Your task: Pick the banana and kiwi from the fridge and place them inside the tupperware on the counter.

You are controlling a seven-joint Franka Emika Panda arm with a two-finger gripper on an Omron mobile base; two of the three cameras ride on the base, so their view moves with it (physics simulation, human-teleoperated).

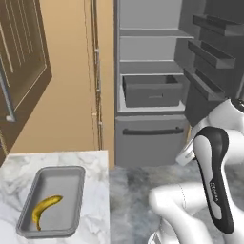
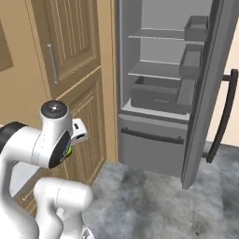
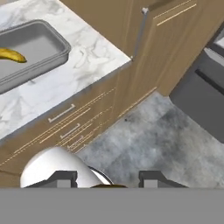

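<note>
The banana (image 1: pixel 45 208) lies in the grey tupperware (image 1: pixel 62 190) on the marbled counter (image 1: pixel 95 190); the hand view shows the banana (image 3: pixel 11 55) in the tupperware (image 3: pixel 39 41) at its upper left. My gripper (image 3: pixel 108 180) hovers over the floor beside the counter, between it and the fridge (image 1: pixel 152 62). A dark sliver of the kiwi (image 3: pixel 108 186) shows between the finger tips. In the right base view the green kiwi (image 2: pixel 69 150) peeks out under my hand, behind the arm's joint. The fridge (image 2: pixel 158 56) stands open, its shelves bare.
Tan drawers with silver handles (image 3: pixel 61 113) sit under the counter's edge. The open fridge door (image 2: pixel 219 93) with its bins stands at the right. A dark grey drawer (image 1: pixel 152 90) sits pulled out inside the fridge. Grey stone floor (image 3: pixel 153 131) lies between counter and fridge.
</note>
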